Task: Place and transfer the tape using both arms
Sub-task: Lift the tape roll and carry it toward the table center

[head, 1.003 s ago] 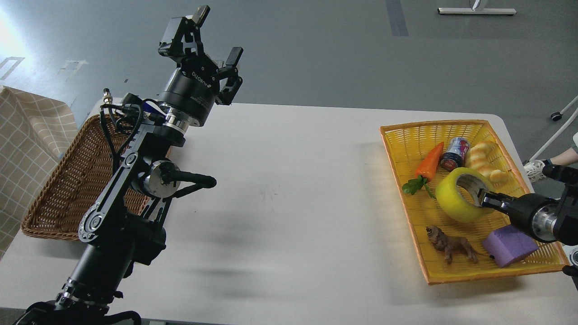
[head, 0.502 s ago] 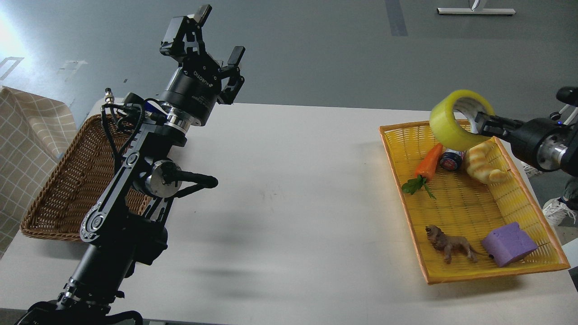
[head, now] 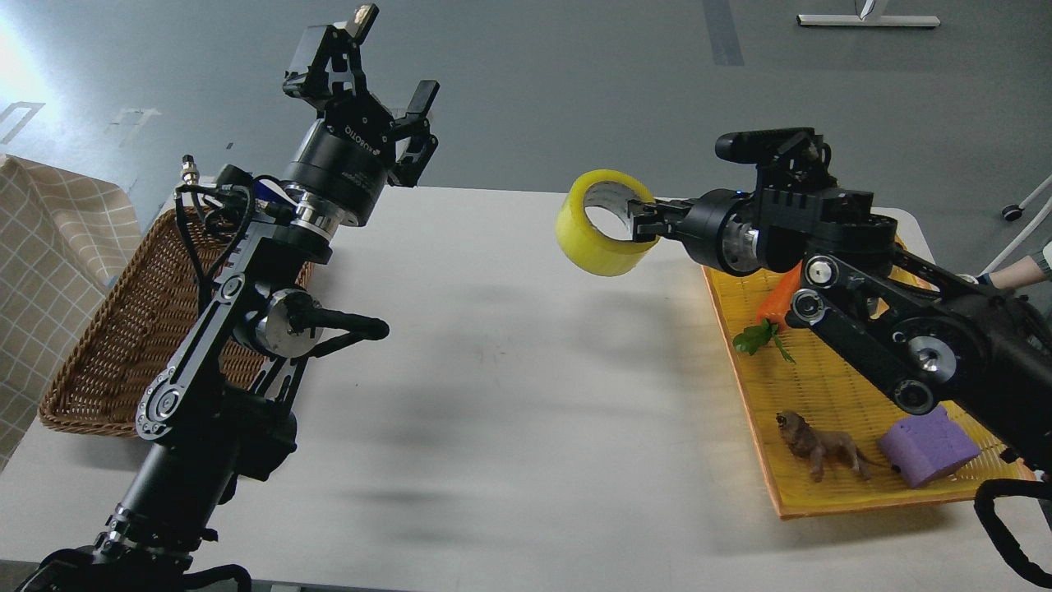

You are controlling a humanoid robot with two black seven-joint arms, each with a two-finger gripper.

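The yellow tape roll [head: 593, 238] hangs in the air above the white table [head: 509, 395], left of the yellow tray. My right gripper [head: 642, 220] is shut on the roll's right rim, one finger inside the core. My right arm reaches in from the right across the tray. My left gripper [head: 386, 62] is raised high at the upper left, fingers spread open and empty, well apart from the tape.
A yellow tray [head: 822, 493] at the right holds a carrot toy [head: 772, 308], a brown animal figure [head: 818, 448] and a purple block [head: 925, 448]. A brown wicker basket [head: 107, 353] stands at the left, behind my left arm. A checked cloth [head: 49, 247] lies further left.
My right gripper lifted the tape out of the yellow tray and carried it up and left over the table. My left arm shifted only slightly.
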